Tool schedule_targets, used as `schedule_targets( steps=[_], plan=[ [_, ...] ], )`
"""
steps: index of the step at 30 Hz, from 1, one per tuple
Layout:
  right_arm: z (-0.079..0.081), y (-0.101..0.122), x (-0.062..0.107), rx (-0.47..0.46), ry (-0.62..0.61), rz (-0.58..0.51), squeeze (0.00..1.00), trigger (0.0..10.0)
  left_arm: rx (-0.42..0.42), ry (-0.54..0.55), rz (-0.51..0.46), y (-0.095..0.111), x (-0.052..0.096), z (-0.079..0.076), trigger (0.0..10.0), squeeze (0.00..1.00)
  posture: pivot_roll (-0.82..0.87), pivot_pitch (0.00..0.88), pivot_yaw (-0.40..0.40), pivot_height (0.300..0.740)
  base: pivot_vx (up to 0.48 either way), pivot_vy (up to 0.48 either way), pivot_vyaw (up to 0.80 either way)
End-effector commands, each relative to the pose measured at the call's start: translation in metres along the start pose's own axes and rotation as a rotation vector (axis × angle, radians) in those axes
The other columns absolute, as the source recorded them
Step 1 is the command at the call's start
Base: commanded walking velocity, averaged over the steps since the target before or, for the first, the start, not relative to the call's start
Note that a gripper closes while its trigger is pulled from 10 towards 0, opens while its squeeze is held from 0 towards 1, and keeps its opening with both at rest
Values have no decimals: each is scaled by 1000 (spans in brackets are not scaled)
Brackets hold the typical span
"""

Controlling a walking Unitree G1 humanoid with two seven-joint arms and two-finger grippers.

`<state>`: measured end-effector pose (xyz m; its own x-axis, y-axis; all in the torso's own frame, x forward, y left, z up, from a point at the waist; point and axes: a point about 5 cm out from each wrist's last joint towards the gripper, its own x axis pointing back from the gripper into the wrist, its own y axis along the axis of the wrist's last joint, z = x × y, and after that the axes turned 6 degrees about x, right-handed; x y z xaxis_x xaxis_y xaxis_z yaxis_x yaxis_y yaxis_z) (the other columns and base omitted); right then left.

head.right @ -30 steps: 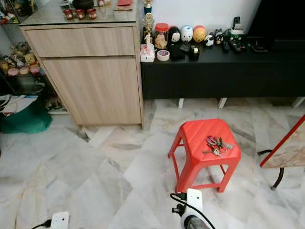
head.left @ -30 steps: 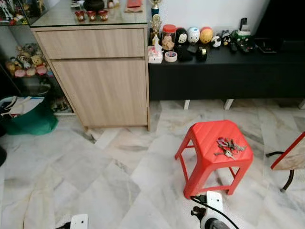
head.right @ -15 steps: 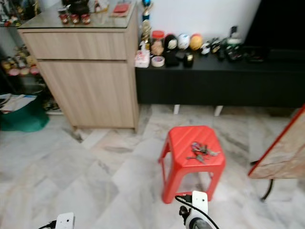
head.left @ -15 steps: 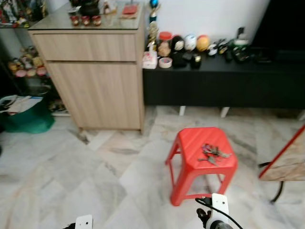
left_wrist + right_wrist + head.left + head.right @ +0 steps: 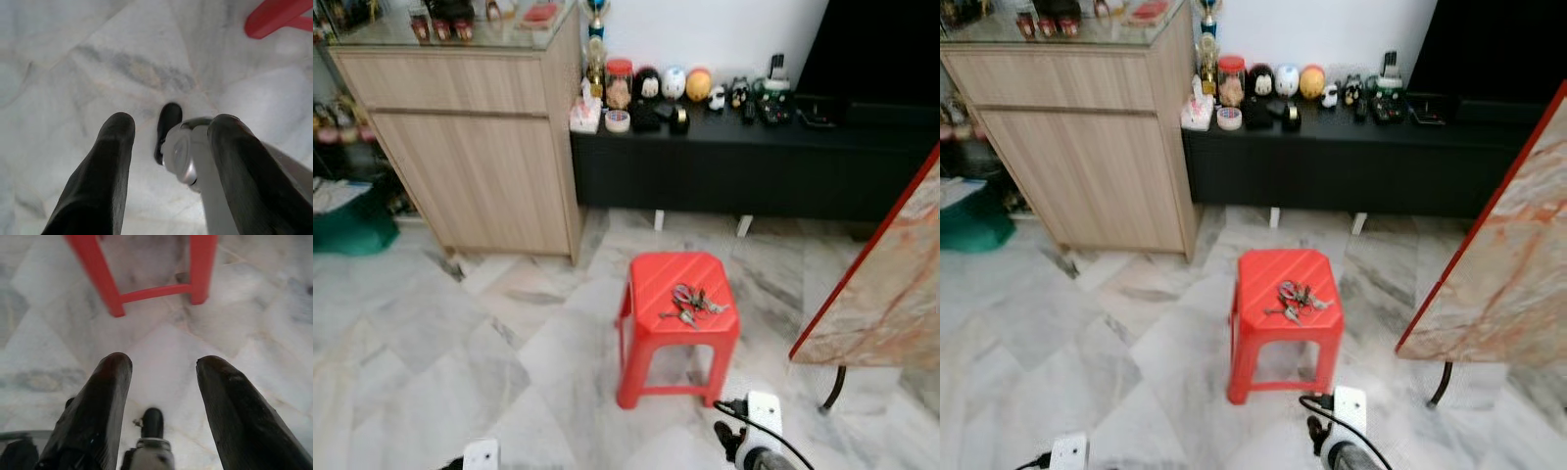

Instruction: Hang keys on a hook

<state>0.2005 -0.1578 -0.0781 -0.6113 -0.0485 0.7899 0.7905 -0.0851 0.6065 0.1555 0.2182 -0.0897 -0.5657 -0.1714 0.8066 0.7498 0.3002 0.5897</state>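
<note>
Compared with the frame a second back, the whole scene has slid left and down the head views, which is the camera turning and closing in, not the things moving; the marble-patterned panel [image 5: 891, 284] with its red edge now takes up far more of the right side.

Left eye view: the keys [image 5: 690, 304] lie in a loose bunch on the seat of the red stool [image 5: 651, 279], just below the frame's centre. A wooden cabinet [image 5: 470, 147] fills the upper left, a black low console [image 5: 754, 166] runs across the top. I see no hook from here.

Right eye view: same layout, keys a little right of centre.

Left wrist view: the left gripper [image 5: 168, 156] hangs over marble floor [image 5: 73, 63], fingers spread, nothing held.

Right wrist view: the right gripper [image 5: 164, 396] hangs just short of the stool's legs, fingers parted and empty.

The step in hand looks like the approach. To do it well, stop square to the stool, bend, and bring the right gripper down onto the key ring, not a loose key.
</note>
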Motion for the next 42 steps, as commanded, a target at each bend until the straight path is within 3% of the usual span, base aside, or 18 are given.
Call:
schedule_targets(
  steps=[1, 8, 35, 42],
  plan=[
    [3, -1, 0, 2, 6, 5, 0, 10000, 21, 14, -2, 0, 0, 5, 10000, 0, 114, 43, -39, 740, 0, 0, 0],
    [3, 0, 0, -5, 7, -3, 0, 10000, 32, 4, -4, 1, 0, 3, 10000, 0, 114, 47, -42, 740, 0, 0, 0],
    [3, 1, -1, 10, 10, 2, 0, 10000, 37, 1, -7, 2, 0, 3, 10000, 0, 113, 50, -44, 740, 284, 0, 0],
    [3, 4, -1, 52, 22, -19, 0, 10000, 41, 3, -7, 1, 0, 3, 10000, 0, 113, 50, -44, 740, 312, 0, 114]
  ],
)
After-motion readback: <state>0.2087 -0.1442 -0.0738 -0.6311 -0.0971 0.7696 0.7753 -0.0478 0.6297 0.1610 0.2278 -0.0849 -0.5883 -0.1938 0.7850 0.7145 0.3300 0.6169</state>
